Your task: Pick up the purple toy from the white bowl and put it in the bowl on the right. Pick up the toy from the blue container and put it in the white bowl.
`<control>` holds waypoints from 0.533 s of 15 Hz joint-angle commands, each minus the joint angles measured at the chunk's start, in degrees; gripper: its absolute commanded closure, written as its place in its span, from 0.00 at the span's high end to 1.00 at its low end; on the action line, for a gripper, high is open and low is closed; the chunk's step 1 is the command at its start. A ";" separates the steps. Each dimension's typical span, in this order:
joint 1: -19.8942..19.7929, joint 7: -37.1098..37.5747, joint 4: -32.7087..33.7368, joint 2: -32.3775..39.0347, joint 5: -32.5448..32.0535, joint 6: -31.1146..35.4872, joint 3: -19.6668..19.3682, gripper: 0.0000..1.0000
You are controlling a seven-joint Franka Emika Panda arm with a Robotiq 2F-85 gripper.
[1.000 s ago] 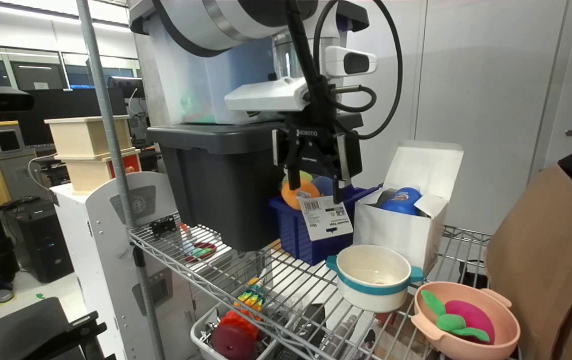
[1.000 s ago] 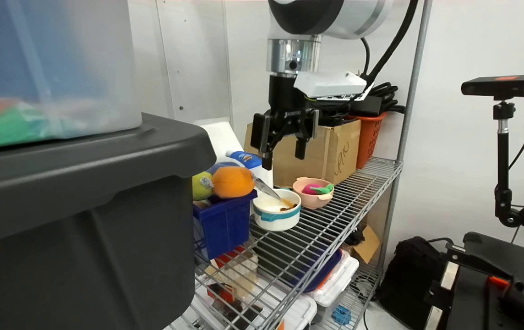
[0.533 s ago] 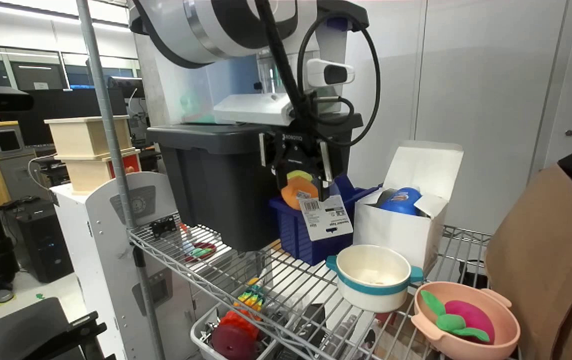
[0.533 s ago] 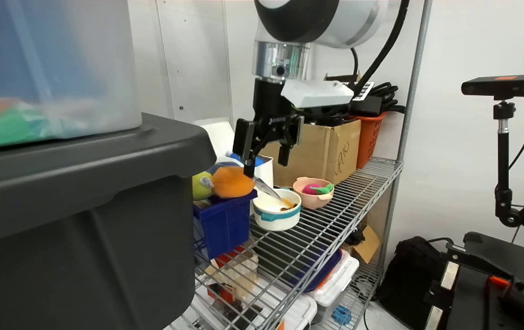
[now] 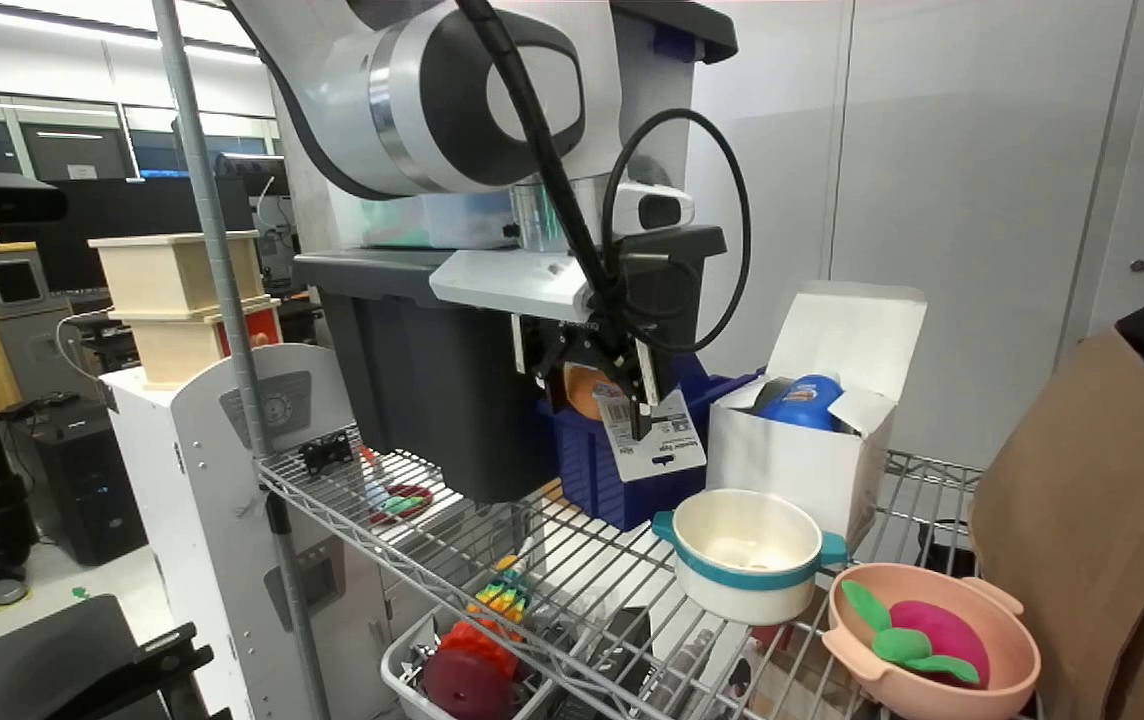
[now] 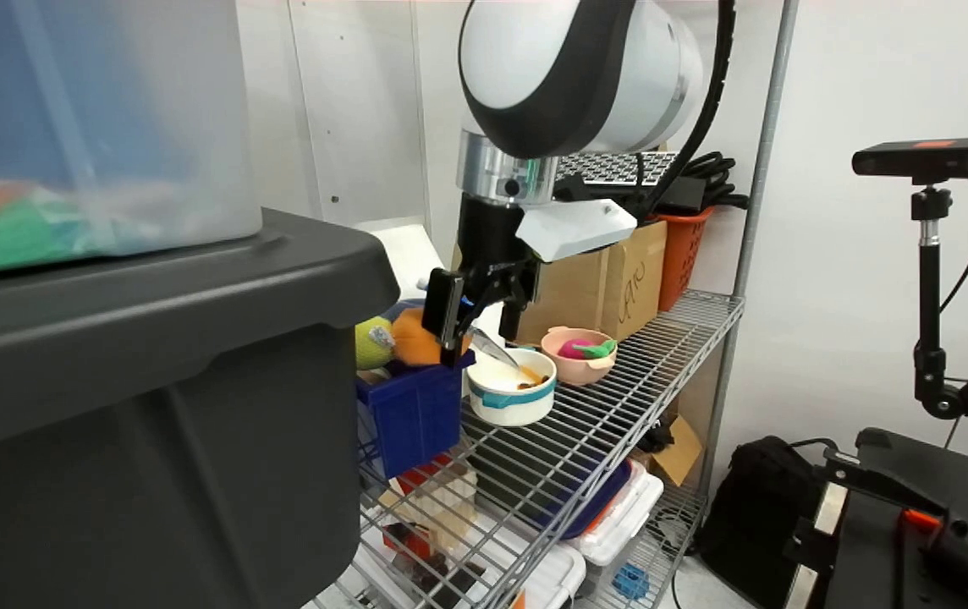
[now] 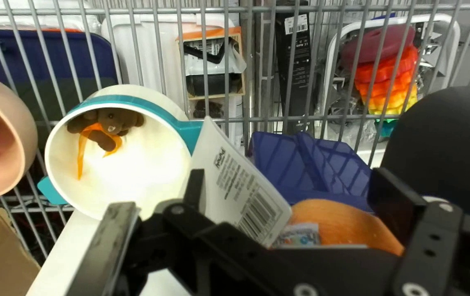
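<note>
The purple toy, magenta with green leaves point(image 5: 942, 635), lies in the pink bowl point(image 5: 1017, 655). The white bowl point(image 5: 747, 600) has a teal band and stands beside the blue container point(image 5: 587, 470); in the wrist view a brown toy with orange ribbon point(image 7: 111, 121) shows inside it. An orange toy point(image 5: 582, 390) with a white card tag point(image 7: 239, 193) sits on top in the blue container; a yellow-green toy point(image 6: 372, 342) is next to it. My gripper point(image 5: 592, 405) is open over the container. In the wrist view the orange toy point(image 7: 342, 220) lies between its spread fingers, partly hidden.
A dark grey bin point(image 6: 154, 406) stands close beside the blue container and the gripper. A white open box point(image 5: 782, 470) with a blue bottle is behind the bowls. Cardboard point(image 5: 1072, 520) stands beside the pink bowl. All stand on a wire shelf point(image 6: 585, 431).
My gripper has come down and across toward the blue container, from above it to the level of the orange toy, tilting somewhat. It stays open. The bowls and toys have not visibly moved.
</note>
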 commanded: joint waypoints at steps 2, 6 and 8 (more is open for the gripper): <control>-0.47 -0.97 0.77 1.52 0.15 0.98 -0.08 1.00; -0.55 -0.60 0.75 1.40 0.03 1.33 -0.61 0.58; -0.69 -0.56 0.88 1.24 0.11 1.19 -0.72 0.42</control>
